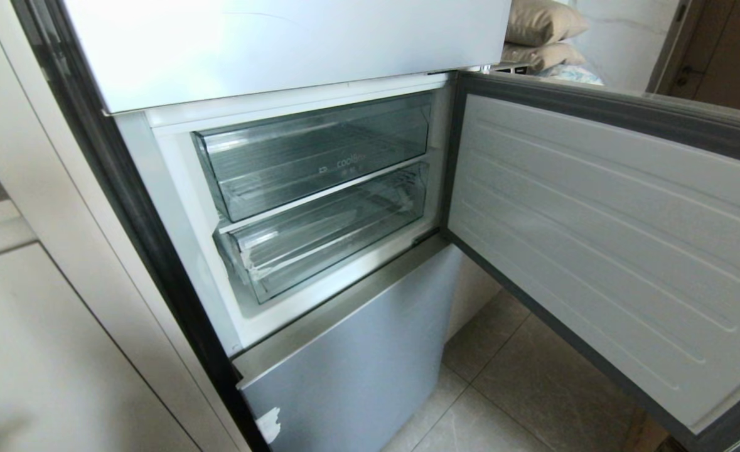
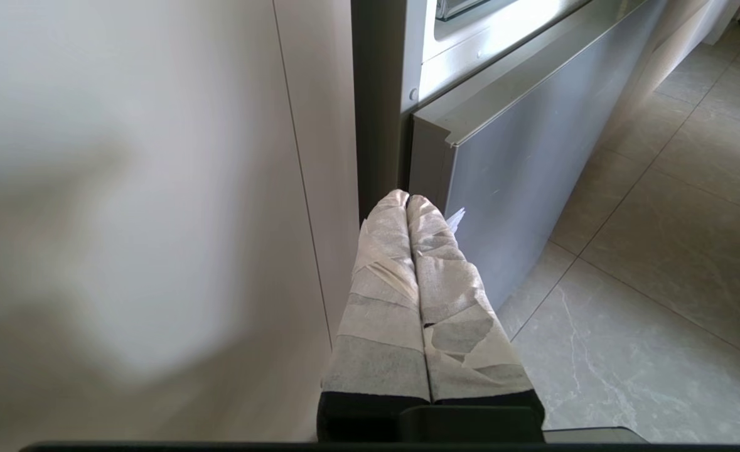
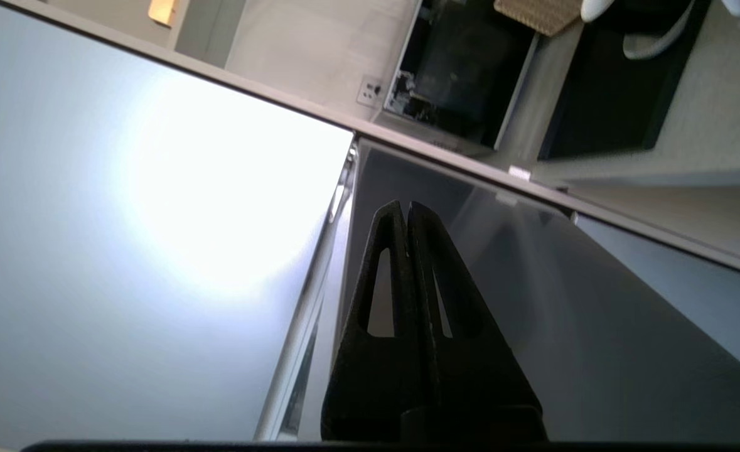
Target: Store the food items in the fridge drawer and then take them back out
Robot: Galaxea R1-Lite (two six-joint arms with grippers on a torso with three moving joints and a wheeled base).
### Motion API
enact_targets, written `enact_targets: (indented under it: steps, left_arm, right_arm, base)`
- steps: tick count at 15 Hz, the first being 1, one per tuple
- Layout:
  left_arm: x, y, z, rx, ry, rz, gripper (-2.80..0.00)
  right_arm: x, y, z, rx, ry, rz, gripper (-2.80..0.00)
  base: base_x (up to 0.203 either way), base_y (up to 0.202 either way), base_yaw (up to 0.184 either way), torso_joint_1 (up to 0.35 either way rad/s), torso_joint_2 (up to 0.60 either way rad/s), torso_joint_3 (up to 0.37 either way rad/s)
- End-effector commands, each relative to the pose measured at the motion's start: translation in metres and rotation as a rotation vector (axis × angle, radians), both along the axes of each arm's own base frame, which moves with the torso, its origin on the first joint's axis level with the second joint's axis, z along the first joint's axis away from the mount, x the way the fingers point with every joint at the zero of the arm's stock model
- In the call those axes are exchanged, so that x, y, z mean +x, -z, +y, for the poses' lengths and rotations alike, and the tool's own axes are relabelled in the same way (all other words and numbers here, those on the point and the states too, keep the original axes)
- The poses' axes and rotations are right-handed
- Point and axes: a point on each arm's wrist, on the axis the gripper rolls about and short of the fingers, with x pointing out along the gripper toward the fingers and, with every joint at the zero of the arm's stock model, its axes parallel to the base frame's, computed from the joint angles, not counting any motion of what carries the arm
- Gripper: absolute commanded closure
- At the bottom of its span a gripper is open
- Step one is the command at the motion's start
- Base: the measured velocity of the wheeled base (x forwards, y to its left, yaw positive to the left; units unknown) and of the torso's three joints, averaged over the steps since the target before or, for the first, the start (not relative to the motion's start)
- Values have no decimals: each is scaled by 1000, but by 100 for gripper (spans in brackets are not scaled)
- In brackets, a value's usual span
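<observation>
The fridge drawer (image 1: 326,235) is the lower clear drawer in the open middle compartment, with white tape scraps (image 1: 253,273) at its front corner. It looks empty; the food items are out of view. Neither arm appears in the head view. My left gripper (image 2: 407,199), wrapped in pale tape, is shut with nothing in it and hangs low beside the fridge's lower grey door (image 2: 520,176). In the right wrist view my black right gripper (image 3: 404,207) is shut and empty, pointing up along a grey fridge door panel (image 3: 533,301).
Above sits the clear drawer printed coolBox (image 1: 319,157). The compartment door (image 1: 595,238) stands swung open to the right. A pale cabinet panel (image 1: 43,351) borders the fridge on the left. Tiled floor (image 1: 520,389) lies below the open door.
</observation>
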Motion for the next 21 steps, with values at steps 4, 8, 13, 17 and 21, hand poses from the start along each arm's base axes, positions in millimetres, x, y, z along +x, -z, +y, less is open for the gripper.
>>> enact_targets:
  steps: [4, 8, 13, 17, 21]
  left_arm:
    - [0, 0, 0, 0, -1, 1, 0]
    - [0, 0, 0, 0, -1, 1, 0]
    - [0, 0, 0, 0, -1, 0, 0]
    - [0, 0, 0, 0, -1, 1, 0]
    - [0, 0, 0, 0, -1, 0, 0]
  right_arm:
    - [46, 30, -15, -219, 248, 2, 0]
    - [96, 71, 17, -373, 347, 176, 0]
    - [103, 67, 84, -407, 119, 111, 0]
    - [81, 52, 155, -428, -149, -3, 0]
    - [47, 46, 207, -440, -417, -76, 0]
  base:
    - [0, 0, 0, 0, 0, 0]
    - [0, 0, 0, 0, 0, 0]
    - [0, 0, 0, 0, 0, 0]
    - [0, 0, 0, 0, 0, 0]
    - [0, 0, 0, 0, 0, 0]
